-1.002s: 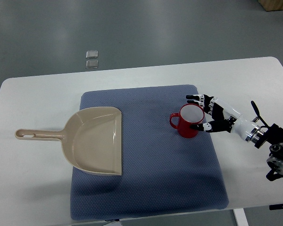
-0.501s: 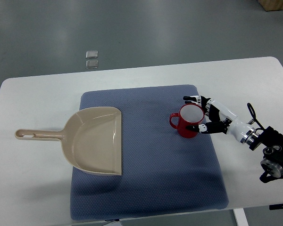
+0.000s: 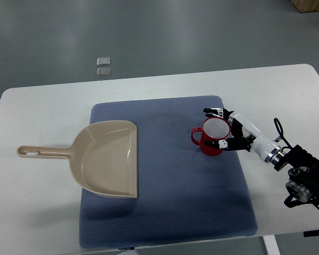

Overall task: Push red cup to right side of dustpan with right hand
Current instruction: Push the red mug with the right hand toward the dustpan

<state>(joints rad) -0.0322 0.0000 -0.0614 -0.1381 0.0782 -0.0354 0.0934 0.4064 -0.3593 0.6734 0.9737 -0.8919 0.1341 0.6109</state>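
A red cup (image 3: pixel 210 139) with a white inside stands upright on the blue mat (image 3: pixel 170 202), handle pointing left. My right hand (image 3: pixel 228 128) reaches in from the right edge and wraps loosely round the cup's right side. Its fingers (image 3: pixel 211 111) are spread past the far rim and the thumb (image 3: pixel 221 143) lies against the near wall. The beige dustpan (image 3: pixel 107 157) lies on the mat's left part, its mouth facing right and its handle (image 3: pixel 42 153) stretching left over the white table. A wide strip of mat separates cup and dustpan. The left arm does not show.
The white table (image 3: pixel 37 212) carries the mat; its right edge lies just beyond my right forearm (image 3: pixel 303 178). Two small clear objects (image 3: pixel 103 66) sit on the grey floor beyond the table's far edge.
My right arm has slid a little to the left, bringing the fingers closer round the cup. The cup has hardly shifted; the dustpan has not moved.
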